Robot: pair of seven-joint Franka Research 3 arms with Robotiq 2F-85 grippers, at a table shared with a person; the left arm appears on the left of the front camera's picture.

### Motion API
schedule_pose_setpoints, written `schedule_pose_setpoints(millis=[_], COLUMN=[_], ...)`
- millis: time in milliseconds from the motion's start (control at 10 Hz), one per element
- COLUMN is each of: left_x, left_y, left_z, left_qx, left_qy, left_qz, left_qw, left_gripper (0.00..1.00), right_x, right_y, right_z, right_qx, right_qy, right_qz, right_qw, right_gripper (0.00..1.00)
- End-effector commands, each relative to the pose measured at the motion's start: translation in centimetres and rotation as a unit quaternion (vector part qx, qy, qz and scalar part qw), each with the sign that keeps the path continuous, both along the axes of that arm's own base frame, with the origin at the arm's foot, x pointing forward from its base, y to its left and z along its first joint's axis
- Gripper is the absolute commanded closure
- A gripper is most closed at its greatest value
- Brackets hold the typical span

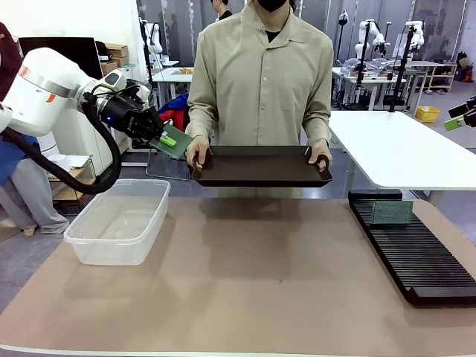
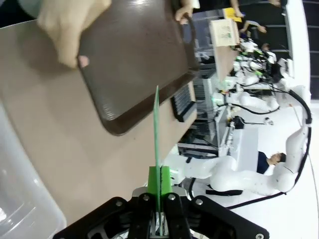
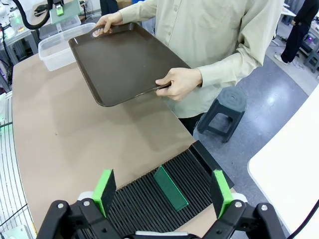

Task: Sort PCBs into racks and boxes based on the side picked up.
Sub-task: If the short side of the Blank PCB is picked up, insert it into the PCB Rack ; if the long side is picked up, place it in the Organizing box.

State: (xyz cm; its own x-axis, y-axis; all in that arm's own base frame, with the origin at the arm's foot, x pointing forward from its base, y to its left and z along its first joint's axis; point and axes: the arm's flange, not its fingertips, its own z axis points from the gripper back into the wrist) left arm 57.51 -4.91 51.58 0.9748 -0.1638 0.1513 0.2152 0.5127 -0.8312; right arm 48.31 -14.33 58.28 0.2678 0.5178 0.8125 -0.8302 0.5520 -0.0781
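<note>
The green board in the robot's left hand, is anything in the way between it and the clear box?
Nothing visible is. The left hand holds the green board in the air above the far end of the clear box, which is open on top. The person's brown tray is held up in the middle.

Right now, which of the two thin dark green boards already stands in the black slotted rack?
The board at the rack's far end; the other board is pinched in the left gripper.
</note>
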Motion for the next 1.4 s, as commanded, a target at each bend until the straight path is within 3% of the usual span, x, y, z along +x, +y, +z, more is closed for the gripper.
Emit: schedule_pose_setpoints(millis=[0, 400, 1000, 1300], left_x=[-1.3, -3.2, -1.6, 0.8], left_y=[0.1, 2.2, 6.6, 7.1], left_z=[-0.3, -1.5, -7.2, -11.6], left_qx=[0.057, 0.155, 0.247, 0.273], left_qy=[0.009, -0.013, 0.013, 0.038], left_qz=[0.035, 0.101, 0.167, 0.153], left_qw=[0.998, 0.983, 0.954, 0.949], left_gripper=[0.97, 0.97, 0.97, 0.97], right_x=[0.0, 0.0, 0.0, 0.0], right_y=[0.1, 0.1, 0.1, 0.1], right_z=[-0.1, -0.1, -0.1, -0.1], right_qx=[0.001, 0.001, 0.001, 0.001], right_qy=[0.003, 0.003, 0.003, 0.003], right_qz=[0.000, 0.000, 0.000, 0.000], right_qw=[1.000, 1.000, 1.000, 1.000], right_gripper=[0.00, 0.00, 0.00, 0.00])
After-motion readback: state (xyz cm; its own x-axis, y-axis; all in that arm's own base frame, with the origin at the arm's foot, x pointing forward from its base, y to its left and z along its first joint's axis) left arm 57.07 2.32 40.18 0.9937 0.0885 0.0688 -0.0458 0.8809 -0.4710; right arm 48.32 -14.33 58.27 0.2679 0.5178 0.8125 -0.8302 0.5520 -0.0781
